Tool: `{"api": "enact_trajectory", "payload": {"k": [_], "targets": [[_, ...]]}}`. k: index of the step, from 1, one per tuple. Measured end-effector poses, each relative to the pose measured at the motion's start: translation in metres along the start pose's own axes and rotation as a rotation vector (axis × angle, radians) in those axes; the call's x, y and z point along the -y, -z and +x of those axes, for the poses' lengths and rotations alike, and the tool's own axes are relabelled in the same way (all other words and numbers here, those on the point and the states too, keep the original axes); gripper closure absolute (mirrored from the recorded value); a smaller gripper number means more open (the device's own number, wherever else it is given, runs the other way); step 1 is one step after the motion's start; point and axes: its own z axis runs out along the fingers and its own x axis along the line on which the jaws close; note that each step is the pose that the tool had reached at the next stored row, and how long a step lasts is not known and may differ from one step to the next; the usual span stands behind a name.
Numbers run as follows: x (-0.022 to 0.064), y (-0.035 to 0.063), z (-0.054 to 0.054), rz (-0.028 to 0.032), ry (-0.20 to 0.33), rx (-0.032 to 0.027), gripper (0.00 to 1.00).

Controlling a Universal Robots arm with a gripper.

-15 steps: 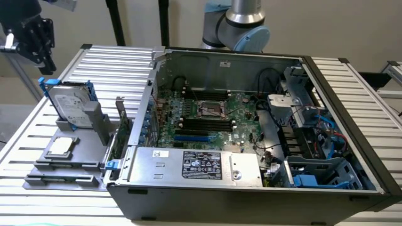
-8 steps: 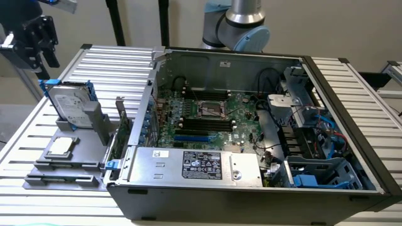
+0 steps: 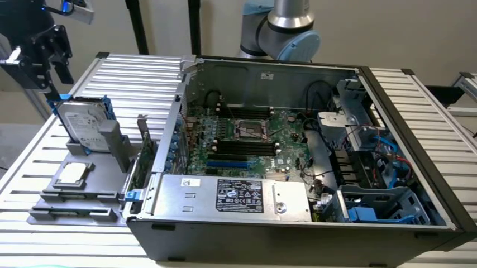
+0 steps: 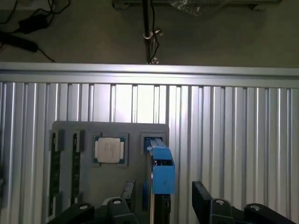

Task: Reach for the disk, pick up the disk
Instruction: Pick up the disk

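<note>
In the exterior view the disk (image 3: 80, 125) is seen upright in a grey holder (image 3: 97, 190) near the table's (image 3: 425, 106) edge at the exterior view's left, with the gripper (image 3: 46, 78) just above. In the wrist view the jaws are seen spread wide either side of its blue edge, untouched. The reach is judged in hand; a straight descent is called for.

We see a pale wall (image 3: 417, 33) at twelve o'clock in the exterior view, two black uprights (image 3: 136, 28) before it at eleven, a ribbed aluminium table (image 3: 67, 223) spreading from seven to four, and, in the wrist view, brown floor (image 4: 93, 32) with black cables (image 4: 21, 28) beyond its edge.
</note>
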Motion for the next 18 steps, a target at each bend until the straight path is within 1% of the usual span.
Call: {"api": "enact_trajectory", "payload": {"k": [14, 18], "targets": [[-0.005, -0.0256, 0.0, 0.0, -0.012, 0.0003, 0.4], [-0.0052, -0.032, 0.0, -0.0001, -0.012, 0.0002, 0.4]]}}
